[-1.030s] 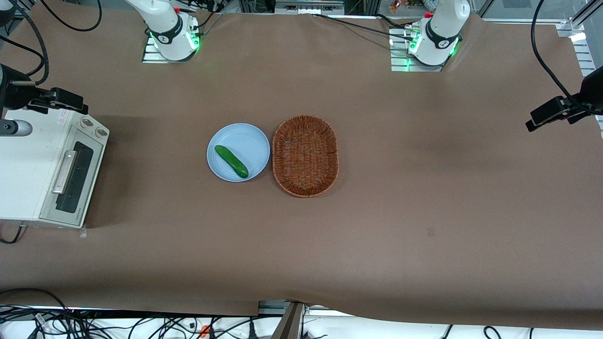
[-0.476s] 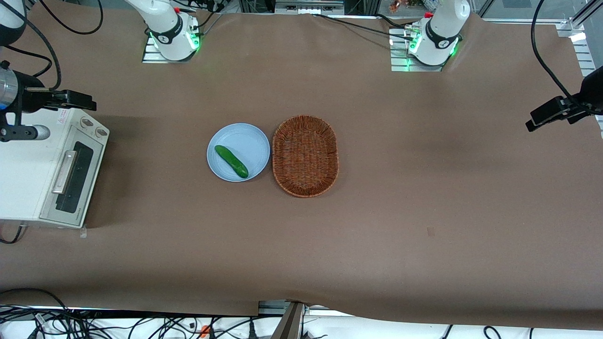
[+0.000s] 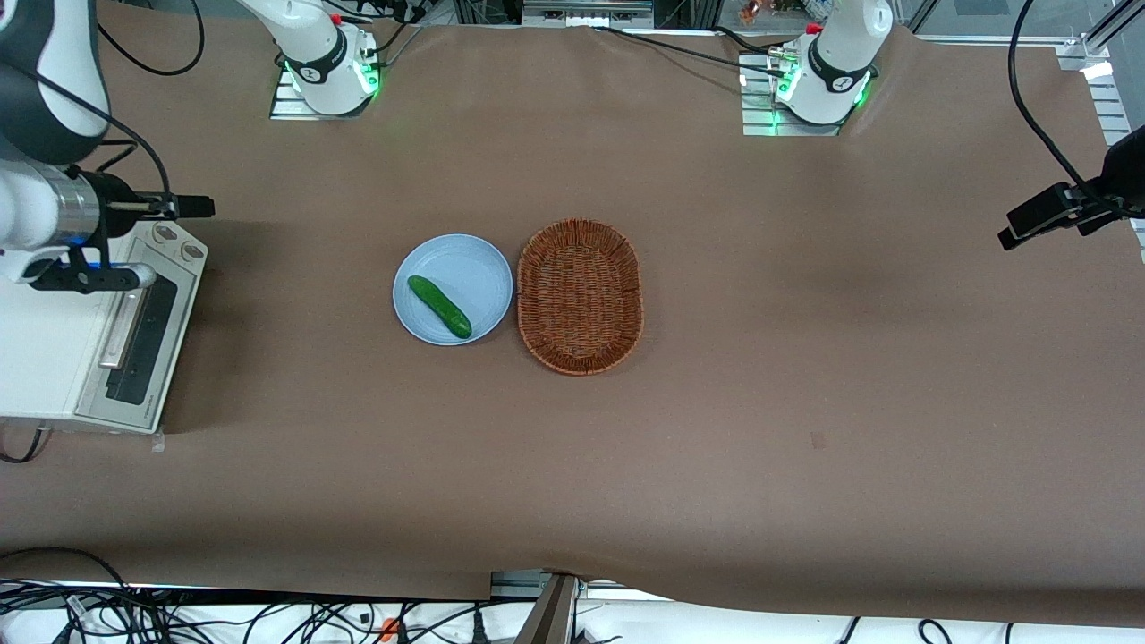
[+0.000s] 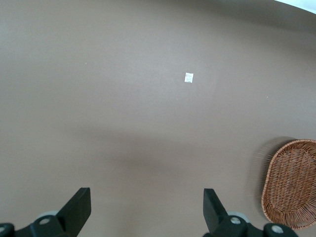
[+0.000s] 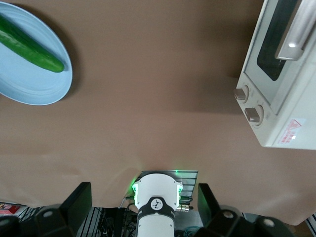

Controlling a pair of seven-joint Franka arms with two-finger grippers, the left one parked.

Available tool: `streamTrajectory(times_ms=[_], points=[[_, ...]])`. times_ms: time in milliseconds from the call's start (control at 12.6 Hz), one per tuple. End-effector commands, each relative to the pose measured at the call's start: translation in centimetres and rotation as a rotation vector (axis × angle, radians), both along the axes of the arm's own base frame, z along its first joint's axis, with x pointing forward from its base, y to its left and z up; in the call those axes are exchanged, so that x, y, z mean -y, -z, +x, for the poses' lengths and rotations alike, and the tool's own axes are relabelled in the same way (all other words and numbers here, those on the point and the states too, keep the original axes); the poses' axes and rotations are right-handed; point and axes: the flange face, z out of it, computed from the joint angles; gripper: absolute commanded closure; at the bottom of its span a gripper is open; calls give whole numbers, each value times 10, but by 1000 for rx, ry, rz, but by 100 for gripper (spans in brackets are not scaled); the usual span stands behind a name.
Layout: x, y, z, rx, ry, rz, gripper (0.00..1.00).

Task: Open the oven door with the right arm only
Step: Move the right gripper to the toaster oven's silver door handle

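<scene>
The cream-white toaster oven [image 3: 45, 349] stands at the working arm's end of the table. Its oven door [image 3: 150, 335] is shut, with the dark window and silver bar handle [image 3: 123, 326] facing the plate. In the right wrist view the oven door [image 5: 276, 39] and handle [image 5: 298, 29] show beside the two knobs [image 5: 247, 103]. The right arm [image 3: 40, 107] reaches in over the oven. Its gripper [image 3: 179, 207] hangs high above the knob end of the oven, farther from the front camera than the handle. The gripper [image 5: 143, 195] is open and holds nothing.
A light blue plate [image 3: 465, 264] with a green cucumber [image 3: 439, 306] lies mid-table, beside an oval wicker basket [image 3: 580, 295]. The wrist's camera boom [image 3: 94, 277] hangs over the oven top. The arm's base [image 5: 155, 197] stands at the table's edge farthest from the front camera.
The right arm has swung farther in over the oven, carrying the gripper toward the middle of the table. The oven door has not moved.
</scene>
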Motion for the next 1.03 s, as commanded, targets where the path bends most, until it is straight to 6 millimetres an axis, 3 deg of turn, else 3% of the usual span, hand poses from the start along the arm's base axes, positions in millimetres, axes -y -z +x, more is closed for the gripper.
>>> streamTrajectory(times_ms=[0, 476, 634, 951], points=[[2, 21, -5, 6, -35, -46, 39], [-8, 66, -4, 18, -215, -141, 92], [-9, 72, -2, 5, -244, -162, 100], [-13, 84, 3, -27, -386, -230, 100]])
